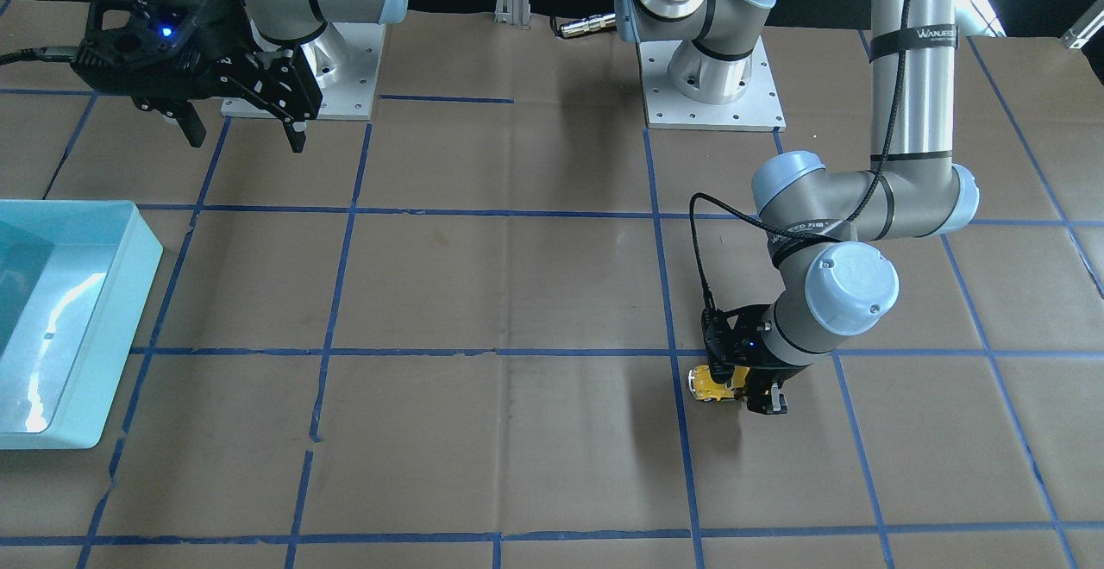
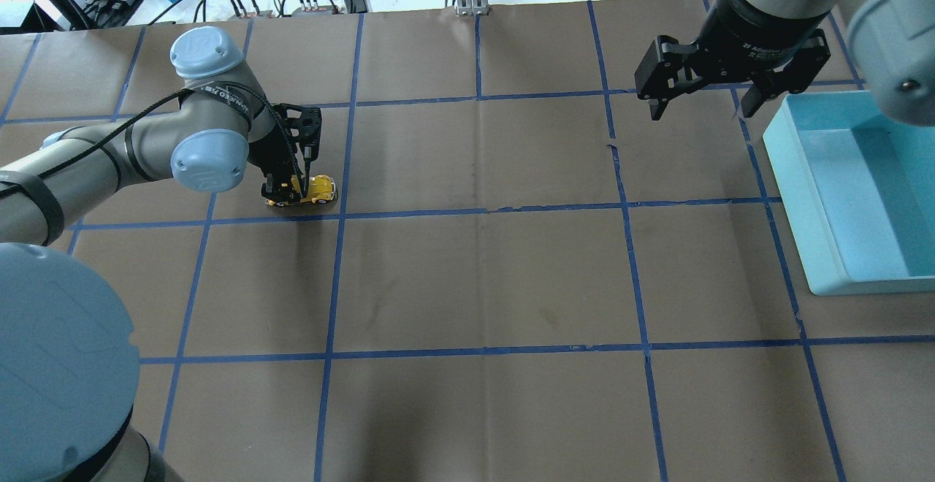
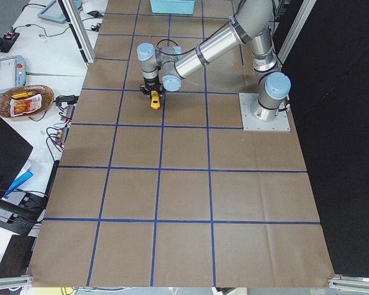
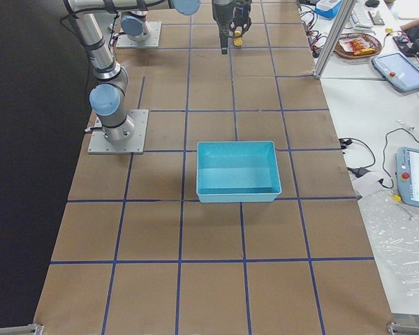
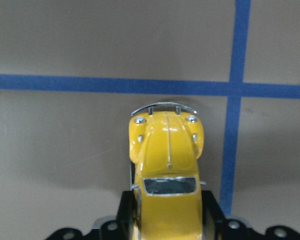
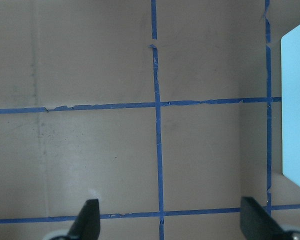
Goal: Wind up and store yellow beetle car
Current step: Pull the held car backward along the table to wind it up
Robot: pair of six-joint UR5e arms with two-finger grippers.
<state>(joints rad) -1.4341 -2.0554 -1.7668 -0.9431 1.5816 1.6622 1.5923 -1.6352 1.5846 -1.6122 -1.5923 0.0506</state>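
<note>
The yellow beetle car (image 1: 711,384) stands on its wheels on the brown paper, on the robot's left side of the table (image 2: 318,188). My left gripper (image 1: 743,393) is down over the car's rear half and shut on its sides. In the left wrist view the car (image 5: 167,150) sits between the black fingers (image 5: 125,212), its nose and chrome bumper pointing away toward a blue tape line. My right gripper (image 2: 701,111) is open and empty, held above the table beside the bin, far from the car. It also shows in the right wrist view (image 6: 171,222).
A light blue bin (image 2: 796,197) stands empty on the robot's right side of the table; it also shows in the front view (image 1: 142,276). Blue tape lines grid the brown paper. The two arm base plates (image 1: 714,86) lie at the robot's side.
</note>
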